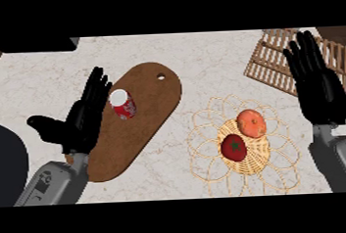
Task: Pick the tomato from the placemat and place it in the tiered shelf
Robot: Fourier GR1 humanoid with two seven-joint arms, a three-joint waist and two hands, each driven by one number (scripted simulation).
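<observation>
Tomato (233, 147): deep red, glossy, near round, with a small dark green calyx at its middle. The calyx faces up toward the head view, so the stem end points upward. The outline shows no marked long axis.

Position: on the solid woven centre of the placemat (205, 122), toward its near-left part. An orange fruit (252, 123) sits just beside it on the far-right side. Whether the two touch cannot be told. The placemat's open looped rim lies in the right half of the counter (202, 53), toward its near edge.

Tiered shelf (271, 60): pale wooden slats at the counter's far right corner, well apart from the tomato.

Right hand (319, 87): fingers straight and slightly spread, pointing to the far edge. It holds nothing and lies over the shelf's slats.

Left hand (85, 115): fingers straight and close together, thumb out to the left, nothing held. It lies over the left edge of a brown oblong cutting board (146, 110).

A red can (122, 104) with a white top stands on the board just beside those fingers. Contact cannot be told.
</observation>
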